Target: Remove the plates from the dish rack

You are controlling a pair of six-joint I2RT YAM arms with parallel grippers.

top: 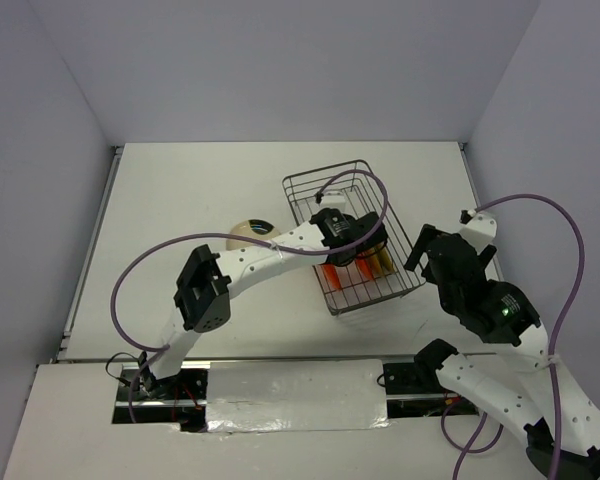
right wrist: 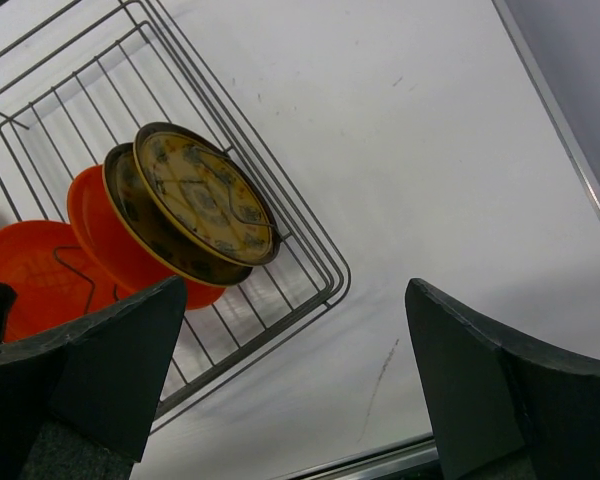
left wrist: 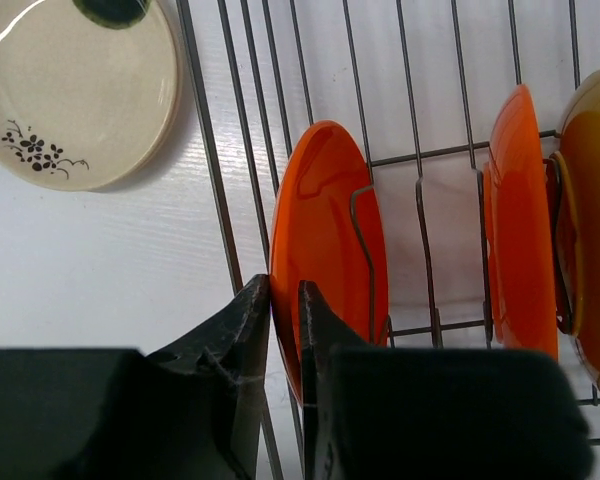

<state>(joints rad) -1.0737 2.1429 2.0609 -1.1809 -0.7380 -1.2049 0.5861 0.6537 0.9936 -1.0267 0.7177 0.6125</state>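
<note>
Left claw (left wrist: 285, 318) grasps orange plate (left wrist: 325, 215) by its rim, lower centre of frame. Right claw (right wrist: 292, 300) released over desk (right wrist: 410, 150).

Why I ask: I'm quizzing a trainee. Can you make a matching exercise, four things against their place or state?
Things:
1 cream plate
2 left tool
3 right tool
4 olive-yellow plate

States:
a open, holding nothing
b flat on the table, outside the dish rack
c on edge in the dish rack
d closed on an orange plate's rim

Pairs: 1-b, 2-d, 3-a, 4-c.
</note>
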